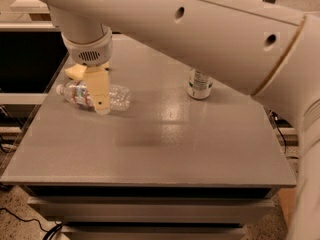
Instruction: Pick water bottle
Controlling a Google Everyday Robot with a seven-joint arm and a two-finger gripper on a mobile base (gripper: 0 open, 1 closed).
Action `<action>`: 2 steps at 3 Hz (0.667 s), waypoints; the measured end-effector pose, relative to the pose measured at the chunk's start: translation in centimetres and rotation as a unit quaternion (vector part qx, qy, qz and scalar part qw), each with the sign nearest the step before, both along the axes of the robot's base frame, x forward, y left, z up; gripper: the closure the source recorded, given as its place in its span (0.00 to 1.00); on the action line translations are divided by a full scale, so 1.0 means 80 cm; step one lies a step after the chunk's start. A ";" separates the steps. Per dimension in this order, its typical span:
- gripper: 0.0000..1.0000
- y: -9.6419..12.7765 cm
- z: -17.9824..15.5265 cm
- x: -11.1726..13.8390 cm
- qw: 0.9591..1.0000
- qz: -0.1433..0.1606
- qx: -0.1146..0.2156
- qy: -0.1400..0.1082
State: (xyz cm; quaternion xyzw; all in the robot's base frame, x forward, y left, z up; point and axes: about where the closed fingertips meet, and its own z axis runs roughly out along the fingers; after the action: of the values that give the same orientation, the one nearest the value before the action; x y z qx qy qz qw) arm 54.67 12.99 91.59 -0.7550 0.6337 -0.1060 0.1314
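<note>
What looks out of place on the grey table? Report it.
The small clear ribbed plastic water bottle lies on its side near the grey table's left edge, unlike the upright silver drink can. The gripper is down over its middle. Nothing looks spilled or damaged.

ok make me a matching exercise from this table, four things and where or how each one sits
1. water bottle
2. silver can
3. yellow sponge
4. gripper

A. standing upright, right of centre
B. down over the water bottle
C. lying on its side, at left
D. partly hidden, far left

Pairs: 1-C, 2-A, 3-D, 4-B
</note>
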 end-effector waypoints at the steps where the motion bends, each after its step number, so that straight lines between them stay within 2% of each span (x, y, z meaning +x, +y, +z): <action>1: 0.00 0.013 -0.013 0.009 1.000 0.005 -0.005 0.005; 2: 0.00 0.018 -0.036 0.018 1.000 0.002 0.003 0.022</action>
State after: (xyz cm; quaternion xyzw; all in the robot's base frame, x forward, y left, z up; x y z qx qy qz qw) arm 56.11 14.46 88.71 -0.7580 0.6351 -0.0875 0.1200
